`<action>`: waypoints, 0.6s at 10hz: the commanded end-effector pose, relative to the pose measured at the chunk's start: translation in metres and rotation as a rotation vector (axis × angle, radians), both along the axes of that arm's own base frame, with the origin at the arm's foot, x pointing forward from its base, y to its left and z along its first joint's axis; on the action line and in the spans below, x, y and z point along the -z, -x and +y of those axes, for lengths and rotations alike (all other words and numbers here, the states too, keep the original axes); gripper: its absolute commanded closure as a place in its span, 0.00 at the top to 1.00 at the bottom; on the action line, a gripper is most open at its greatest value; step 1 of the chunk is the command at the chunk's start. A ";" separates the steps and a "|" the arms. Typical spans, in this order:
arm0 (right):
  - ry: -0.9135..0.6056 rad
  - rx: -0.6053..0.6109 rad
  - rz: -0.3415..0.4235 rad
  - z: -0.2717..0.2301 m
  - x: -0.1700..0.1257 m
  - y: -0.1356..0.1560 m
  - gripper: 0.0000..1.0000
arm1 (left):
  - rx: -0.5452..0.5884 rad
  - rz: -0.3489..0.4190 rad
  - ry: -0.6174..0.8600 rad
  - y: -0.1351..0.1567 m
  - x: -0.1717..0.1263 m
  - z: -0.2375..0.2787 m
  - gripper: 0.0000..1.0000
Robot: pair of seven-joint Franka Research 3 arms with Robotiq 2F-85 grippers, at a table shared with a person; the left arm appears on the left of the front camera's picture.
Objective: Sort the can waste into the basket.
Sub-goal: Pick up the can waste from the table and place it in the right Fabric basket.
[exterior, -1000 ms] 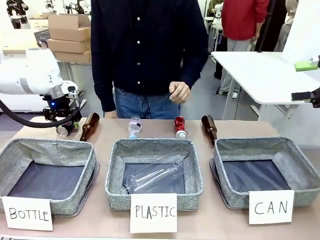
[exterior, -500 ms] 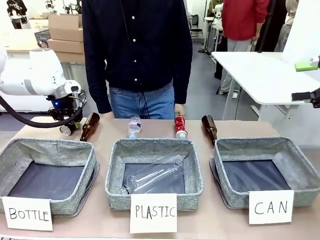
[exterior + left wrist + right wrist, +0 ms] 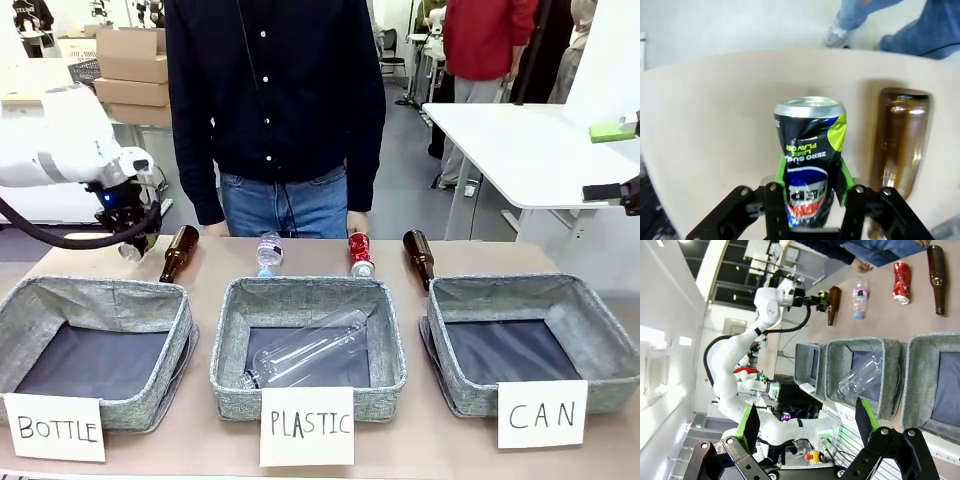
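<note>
At the far left corner of the table (image 3: 60, 262), the left gripper (image 3: 127, 240) has its green pads closed on the sides of the black Pepsi can (image 3: 128, 251). In the left wrist view the left gripper (image 3: 811, 172) clamps the dented black Pepsi can (image 3: 810, 142) near its lower end. The silver end is tilted up towards the camera. I cannot tell whether the can touches the table.

Just beside it, a brown glass bottle (image 3: 178, 254) lies along the far edge, behind the "BOTTLE" basket (image 3: 95, 291). A small plastic water bottle (image 3: 268, 252) lies behind the "PLASTIC" basket (image 3: 300, 289), which holds a clear plastic bottle (image 3: 305, 360) on its side.

Right of centre, the red can (image 3: 360, 254) lies at the far edge, with the person's hand (image 3: 357, 220) just behind it. A second brown glass bottle (image 3: 419, 257) lies near the far left corner of the "CAN" basket (image 3: 530, 284). The basket's white card (image 3: 542, 413) stands at the front edge.

The right gripper (image 3: 806, 422) is high above the table's right side, fingers spread wide with nothing between them.
</note>
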State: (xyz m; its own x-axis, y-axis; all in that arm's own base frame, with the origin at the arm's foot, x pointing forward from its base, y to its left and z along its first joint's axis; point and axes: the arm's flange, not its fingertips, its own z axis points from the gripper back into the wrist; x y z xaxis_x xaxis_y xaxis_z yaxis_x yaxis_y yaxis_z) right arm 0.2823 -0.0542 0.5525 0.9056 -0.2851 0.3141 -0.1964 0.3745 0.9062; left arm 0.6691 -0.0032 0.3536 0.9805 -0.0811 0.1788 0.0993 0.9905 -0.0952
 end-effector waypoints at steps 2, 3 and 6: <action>-0.012 -0.008 -0.031 0.000 -0.003 -0.004 1.00 | 0.121 -0.173 0.299 0.088 -0.081 0.019 0.03; -0.012 -0.008 -0.031 0.000 -0.003 -0.004 1.00 | 0.223 -0.199 0.410 0.127 -0.106 0.020 0.03; -0.012 -0.008 -0.031 0.000 -0.003 -0.004 1.00 | 0.845 -0.033 0.700 0.251 -0.130 0.011 0.03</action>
